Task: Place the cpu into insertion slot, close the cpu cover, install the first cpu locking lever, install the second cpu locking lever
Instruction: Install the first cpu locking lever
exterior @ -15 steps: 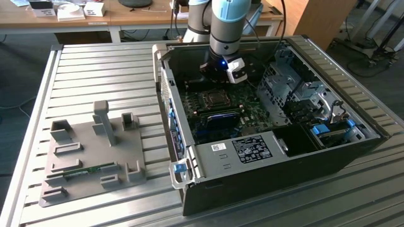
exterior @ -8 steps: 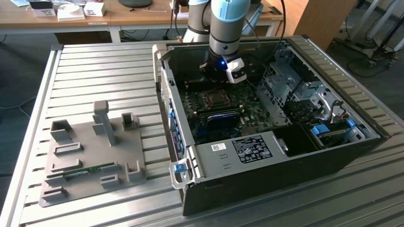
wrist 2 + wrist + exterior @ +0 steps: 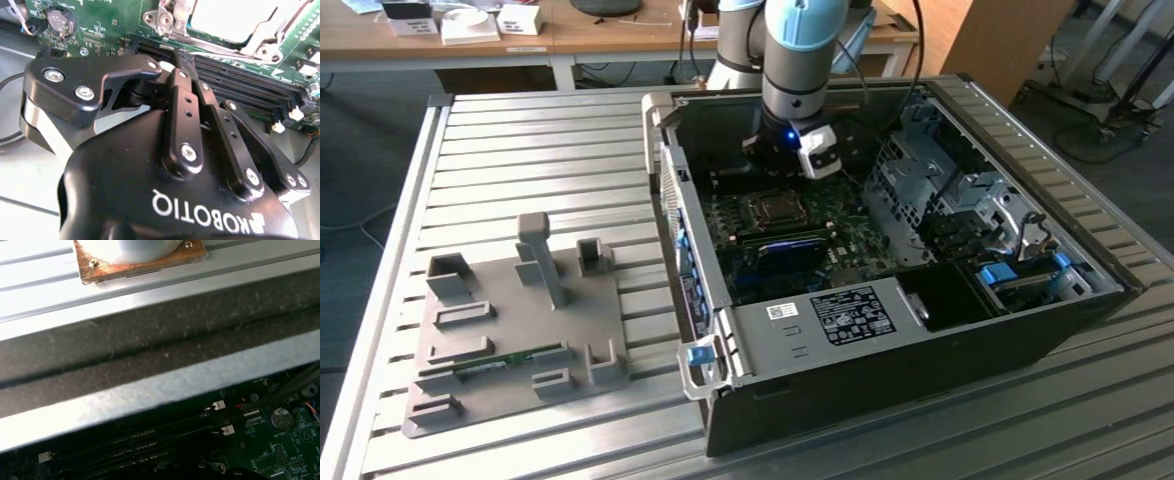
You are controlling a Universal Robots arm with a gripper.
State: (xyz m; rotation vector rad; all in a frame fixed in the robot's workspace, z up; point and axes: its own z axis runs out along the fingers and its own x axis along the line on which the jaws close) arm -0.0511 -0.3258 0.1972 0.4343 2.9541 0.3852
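The silvery cpu cover (image 3: 235, 25), a thin metal frame, lies flat over the pale square cpu (image 3: 225, 17) in the insertion slot (image 3: 774, 208) on the green circuit board (image 3: 110, 25), beside long black memory slots (image 3: 240, 75). Case walls (image 3: 670, 190) hem the board closely. The arm reaches straight down into the open case; the black gripper (image 3: 176, 64) hovers just beside the socket, fingers (image 3: 182, 107) pressed together, holding nothing.
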